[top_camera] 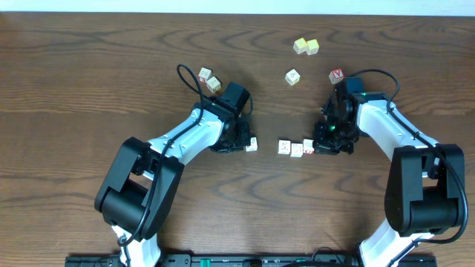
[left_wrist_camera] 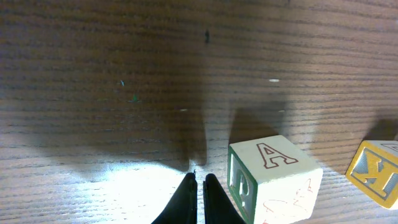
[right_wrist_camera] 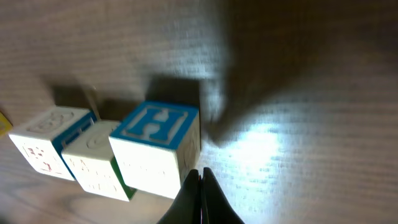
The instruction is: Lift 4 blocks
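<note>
A dark wood-grain table (top_camera: 89, 59) fills the overhead view, with both arms reaching in from its near edge. Closest to the bases, the four blocks (top_camera: 284, 147) lie on the wood in a loose line between the two grippers. A lone block (top_camera: 251, 144) sits at the left, and after a gap a row of three blocks (top_camera: 297, 148) sits side by side at the right.

The left gripper (top_camera: 242, 145) is down at the table just beside the lone block. In its wrist view the fingers (left_wrist_camera: 185, 199) are pressed together on nothing, and the cube, a red A on its far side face, stands just to their right.

The right gripper (top_camera: 323, 145) is likewise closed and empty. Its fingers (right_wrist_camera: 211, 200) meet at the near corner of the H block (right_wrist_camera: 158, 146), the blue-framed end of the row; whether they touch it I cannot tell.

Farther out, a pair of cubes (top_camera: 209, 79) lies beyond the left arm. A single cube (top_camera: 292, 76) and a red-topped cube (top_camera: 337, 75) lie toward the right arm. Farthest of all are two yellow-tinted cubes (top_camera: 306, 46), touching.
</note>
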Controlling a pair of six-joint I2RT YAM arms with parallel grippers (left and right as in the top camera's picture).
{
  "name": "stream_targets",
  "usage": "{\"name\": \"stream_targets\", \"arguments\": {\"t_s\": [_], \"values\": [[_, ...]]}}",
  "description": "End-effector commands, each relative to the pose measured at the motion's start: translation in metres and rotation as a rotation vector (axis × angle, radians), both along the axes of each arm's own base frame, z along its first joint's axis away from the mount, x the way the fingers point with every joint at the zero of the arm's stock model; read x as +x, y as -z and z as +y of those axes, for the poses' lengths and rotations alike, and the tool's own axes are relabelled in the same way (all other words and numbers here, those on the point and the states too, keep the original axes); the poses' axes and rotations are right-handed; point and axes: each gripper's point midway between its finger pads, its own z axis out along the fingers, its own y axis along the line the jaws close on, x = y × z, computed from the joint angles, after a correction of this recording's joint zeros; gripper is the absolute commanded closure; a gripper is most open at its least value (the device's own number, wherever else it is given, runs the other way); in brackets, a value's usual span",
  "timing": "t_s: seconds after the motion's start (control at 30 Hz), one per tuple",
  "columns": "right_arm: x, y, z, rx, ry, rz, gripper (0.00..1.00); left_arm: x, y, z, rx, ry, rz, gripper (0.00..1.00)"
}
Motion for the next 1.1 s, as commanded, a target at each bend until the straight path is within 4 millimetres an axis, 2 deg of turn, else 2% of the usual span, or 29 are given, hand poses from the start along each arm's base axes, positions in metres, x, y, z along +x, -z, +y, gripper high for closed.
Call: {"name": "stream_targets", "arguments": {"t_s": [0.0, 0.1, 0.2, 0.37, 0.47, 0.6, 0.8, 1.07], "values": [[0.000, -0.013, 0.002, 0.016, -0.003, 0.005, 0.99, -0.002, 0.006, 0.006, 0.021, -0.006, 0.010, 0.93], [-0.008, -0.025, 0.004, 0.033, -0.061, 0.040, 0.99, -0.002, 0.006, 0.006, 0.021, -0.005, 0.010, 0.93], [-0.033, -0.033, 0.013, 0.080, -0.158, 0.115, 0.99, -0.002, 0.006, 0.006, 0.021, -0.006, 0.009, 0.93], [-0.054, -0.030, 0.027, 0.075, -0.235, 0.168, 0.99, 0.000, 0.006, 0.008, 0.034, -0.008, 0.003, 0.93], [-0.052, -0.018, 0.041, 0.057, -0.216, 0.142, 0.99, -0.001, 0.006, 0.008, 0.034, -0.008, 0.003, 0.93], [-0.041, -0.007, 0.041, -0.053, -0.153, 0.101, 0.99, -0.001, 0.006, 0.008, 0.034, -0.008, 0.003, 0.92], [-0.029, -0.004, 0.055, -0.078, -0.154, 0.033, 0.99, -0.001, 0.006, 0.008, 0.034, -0.008, 0.003, 0.93], [-0.021, -0.001, 0.052, -0.138, -0.141, -0.008, 0.99, 0.000, 0.006, 0.008, 0.034, -0.008, 0.003, 0.93]]}}
